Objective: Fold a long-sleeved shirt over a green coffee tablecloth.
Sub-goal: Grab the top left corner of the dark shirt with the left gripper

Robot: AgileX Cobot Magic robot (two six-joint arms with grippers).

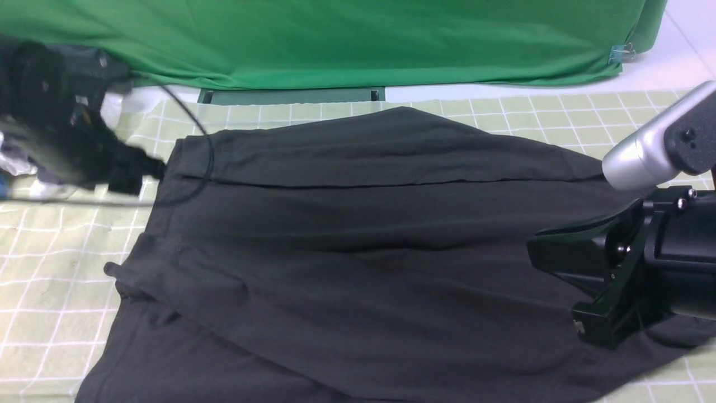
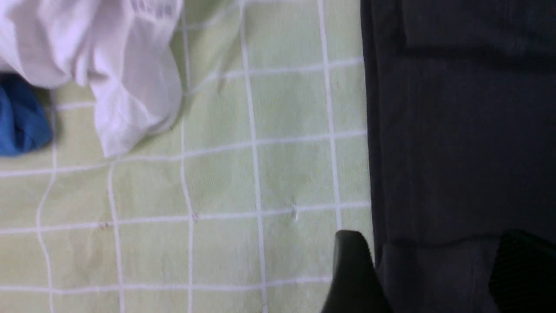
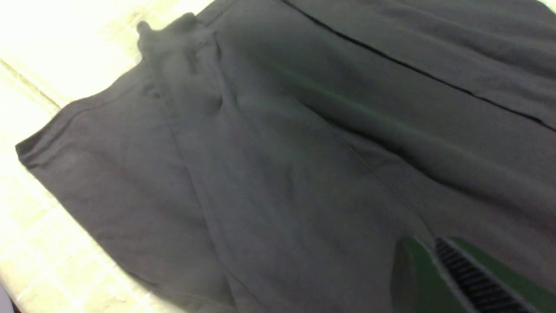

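Observation:
The black long-sleeved shirt (image 1: 363,252) lies spread on the pale yellow-green grid tablecloth (image 1: 56,280), plain side up; no print or label shows. My left gripper (image 1: 134,176) is blurred at the shirt's far left edge. In the left wrist view it (image 2: 434,243) is open, one finger over the tablecloth (image 2: 260,174) and the other over the shirt (image 2: 456,130). My right gripper (image 1: 534,252) hangs over the shirt's right side. In the right wrist view its jaws (image 3: 428,243) are together above the shirt (image 3: 282,174); I see no fabric between them.
A white garment (image 2: 121,65) and a blue cloth (image 2: 21,117) lie on the tablecloth left of the shirt. A plain deep-green fabric (image 1: 335,39) hangs across the back. A black cable (image 1: 190,117) trails from the left arm over the shirt's corner.

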